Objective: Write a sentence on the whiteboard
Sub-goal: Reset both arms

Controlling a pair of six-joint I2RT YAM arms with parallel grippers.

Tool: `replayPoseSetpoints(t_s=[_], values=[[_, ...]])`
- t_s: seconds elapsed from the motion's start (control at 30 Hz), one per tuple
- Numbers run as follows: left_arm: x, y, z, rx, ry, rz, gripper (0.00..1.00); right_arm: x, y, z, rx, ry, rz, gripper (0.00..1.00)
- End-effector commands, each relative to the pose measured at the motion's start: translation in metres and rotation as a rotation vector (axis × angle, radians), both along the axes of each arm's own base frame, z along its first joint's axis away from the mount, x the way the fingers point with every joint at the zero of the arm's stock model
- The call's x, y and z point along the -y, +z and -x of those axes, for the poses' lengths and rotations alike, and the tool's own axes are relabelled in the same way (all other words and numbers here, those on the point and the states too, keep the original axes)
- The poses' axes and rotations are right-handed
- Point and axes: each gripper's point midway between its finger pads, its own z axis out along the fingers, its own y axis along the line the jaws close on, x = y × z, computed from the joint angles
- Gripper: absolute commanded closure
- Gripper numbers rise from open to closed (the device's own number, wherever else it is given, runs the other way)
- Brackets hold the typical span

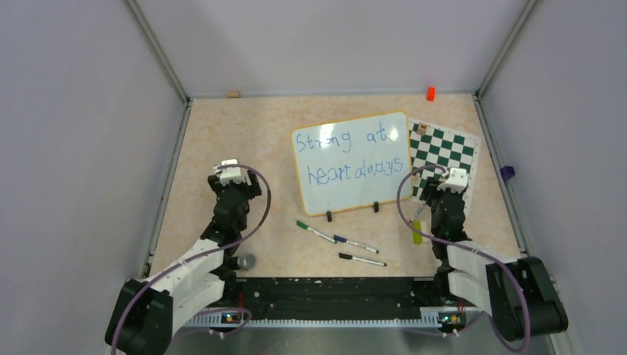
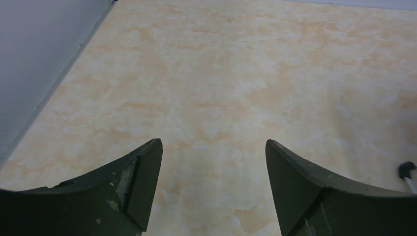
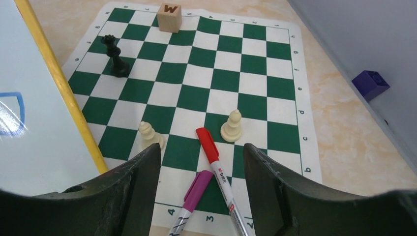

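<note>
overhead, low wrists; whiteboard (image 1: pixel 351 163) shared

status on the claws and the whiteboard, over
Left claw open, empty, over table. Right claw open over chessboard, red marker, purple marker beneath. Whiteboard carries blue sentence. Board face unobstructed.

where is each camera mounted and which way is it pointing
Top external: above and behind, looking down on the table; both arms, the whiteboard and chessboard show.
Left wrist: on the left arm, facing bare table; the open left gripper frames it.
Right wrist: on the right arm, facing the chessboard; the open right gripper frames two markers.
Shared: top and right wrist both show whiteboard and chessboard.
</note>
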Motion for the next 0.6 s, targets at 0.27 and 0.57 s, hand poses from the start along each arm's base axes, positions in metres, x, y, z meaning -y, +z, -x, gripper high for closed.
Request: replayPoseSetpoints(t_s=[0.27,0.57], values=[[-0.043,-0.017,-0.038,0.068,0.075,0.002,0.22,0.006,0.023,-0.029,0.196,-0.044,-0.012,0.39],[-0.041,-0.029,-0.057,-0.040,0.051,-0.015,0.33,0.006,0.011,-0.043,0.130,-0.036,0.018,0.02]])
